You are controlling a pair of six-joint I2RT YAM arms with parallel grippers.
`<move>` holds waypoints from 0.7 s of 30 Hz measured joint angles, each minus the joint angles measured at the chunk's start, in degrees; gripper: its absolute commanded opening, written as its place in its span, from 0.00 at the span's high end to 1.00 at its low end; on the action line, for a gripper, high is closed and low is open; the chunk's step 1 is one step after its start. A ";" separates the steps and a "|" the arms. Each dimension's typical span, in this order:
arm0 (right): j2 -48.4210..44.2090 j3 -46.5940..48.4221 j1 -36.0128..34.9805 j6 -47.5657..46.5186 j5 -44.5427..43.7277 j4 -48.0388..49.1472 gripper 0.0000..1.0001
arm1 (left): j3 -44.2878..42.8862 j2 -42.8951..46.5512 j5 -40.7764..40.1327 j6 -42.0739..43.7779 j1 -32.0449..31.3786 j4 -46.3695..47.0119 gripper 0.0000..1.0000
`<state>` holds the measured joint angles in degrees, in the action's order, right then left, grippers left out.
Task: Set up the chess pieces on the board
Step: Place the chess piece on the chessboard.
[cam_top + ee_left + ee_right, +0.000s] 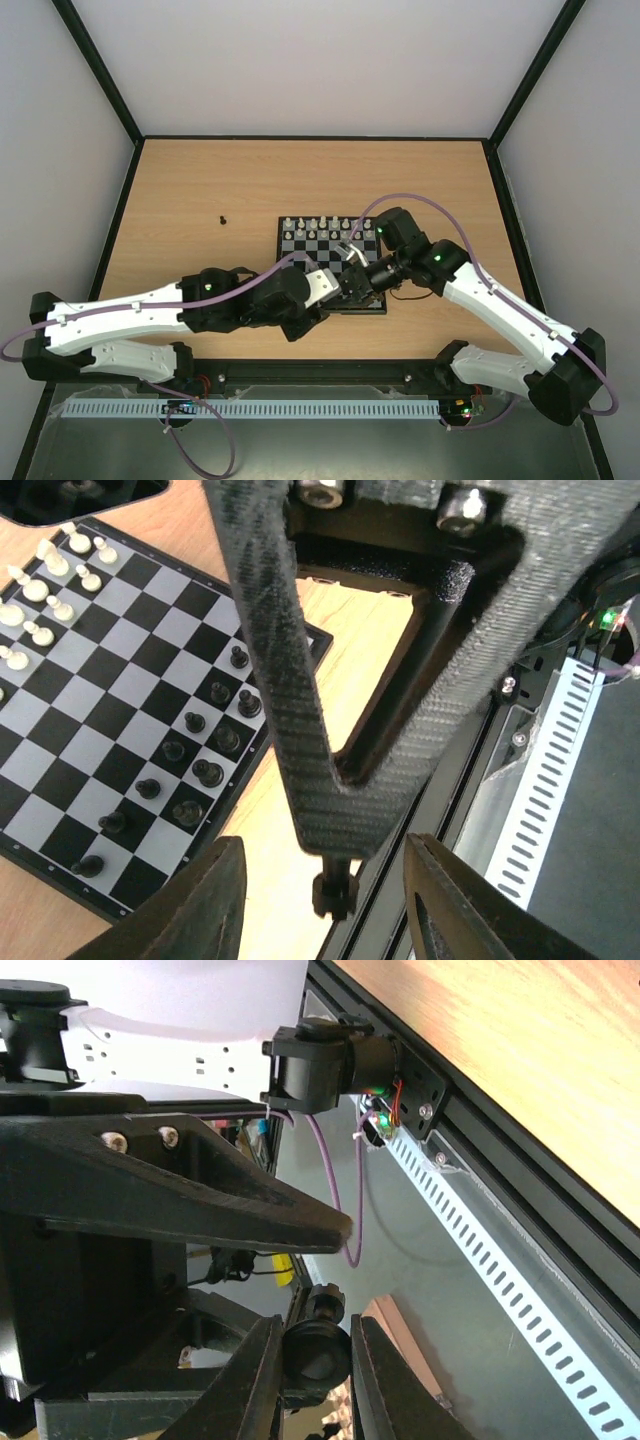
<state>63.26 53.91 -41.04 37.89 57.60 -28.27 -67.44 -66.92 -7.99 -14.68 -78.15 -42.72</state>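
The board (312, 262) lies mid-table, with white pieces (322, 226) along its far rows. In the left wrist view several black chess pieces (205, 772) stand in two rows by the board's (90, 720) near edge. My right gripper (312, 1332) is shut on a black chess piece (318, 1352). In the left wrist view the same piece (335, 892) hangs from the right fingers (300, 730), between my left gripper's (335, 912) open jaws and apart from both. The two grippers meet over the board's near right corner, left (338, 288) and right (354, 272).
One lone black piece (222, 218) stands on the wooden table (200, 180), left of the board. A black rail (320, 368) and a white slotted strip (300, 408) run along the table's near edge. Black frame edges bound the sides.
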 measured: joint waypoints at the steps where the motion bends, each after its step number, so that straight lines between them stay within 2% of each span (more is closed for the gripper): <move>1: -0.24 0.00 0.02 0.17 -0.35 0.33 0.93 | 0.00 0.46 -0.26 -0.24 0.00 0.00 0.48; 7: -2.29 -0.15 0.00 1.73 -4.11 3.17 0.94 | -0.02 6.80 -2.86 -2.12 -0.02 0.11 0.32; 11: -5.25 -0.11 -0.09 2.23 -9.86 4.07 0.94 | -0.13 12.26 -5.40 -5.44 0.00 1.81 0.13; 13: -7.45 0.39 -0.09 2.32 -13.75 4.22 0.94 | -0.13 14.78 -6.27 -7.04 0.04 4.04 0.07; 17: -12.13 3.17 -0.13 2.69 -21.75 6.14 0.94 | 1.18 18.21 -3.28 -11.52 2.58 14.40 0.02; 21: -17.29 4.11 -0.13 3.50 -28.83 10.73 0.94 | 6.21 18.16 6.54 -18.08 11.13 29.42 0.00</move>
<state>45.98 58.02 -41.17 41.39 28.77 -17.54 -61.23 -48.75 -1.45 -32.75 -67.02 -13.30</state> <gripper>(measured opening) 0.144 0.993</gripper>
